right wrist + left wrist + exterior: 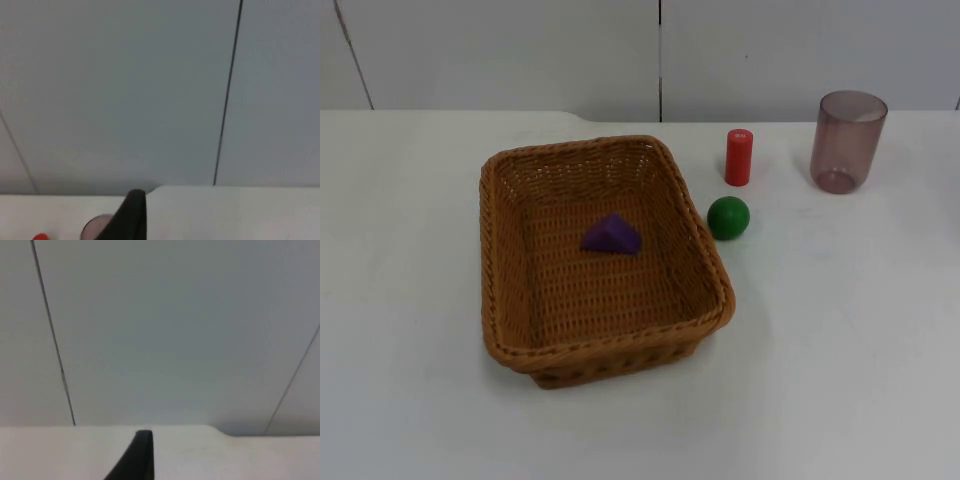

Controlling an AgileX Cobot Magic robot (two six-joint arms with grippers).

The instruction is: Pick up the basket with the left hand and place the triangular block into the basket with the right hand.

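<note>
Table (410, 400): a white top running to a grey partition wall (500, 50) at the far edge.
Basket (500, 300): a brown wicker tray standing flat on the table, left of centre, with no gripper on its rim.
Cup (847, 140): a tinted, see-through tumbler, upright at the far right, well apart from the basket.
Red cylinder (738, 157): upright just beyond the basket's far right corner.
Green ball (728, 217): just beside the basket's right rim, near side of the cylinder.
Triangular block (611, 236): purple, lying inside the basket on its woven floor, toward the far half.
Left gripper (142, 450): one black fingertip over the table's far edge, facing the wall; whether the fingers are parted cannot be told.
Right gripper (134, 210): likewise facing the wall, the cup and cylinder just beside its fingertip; grip state cannot be told.
Step in hand: judged from this, both arms are moving, clear of the basket, and the block is already in.
Next move: if any, the left arm would have to come down onto the basket's rim.
</note>
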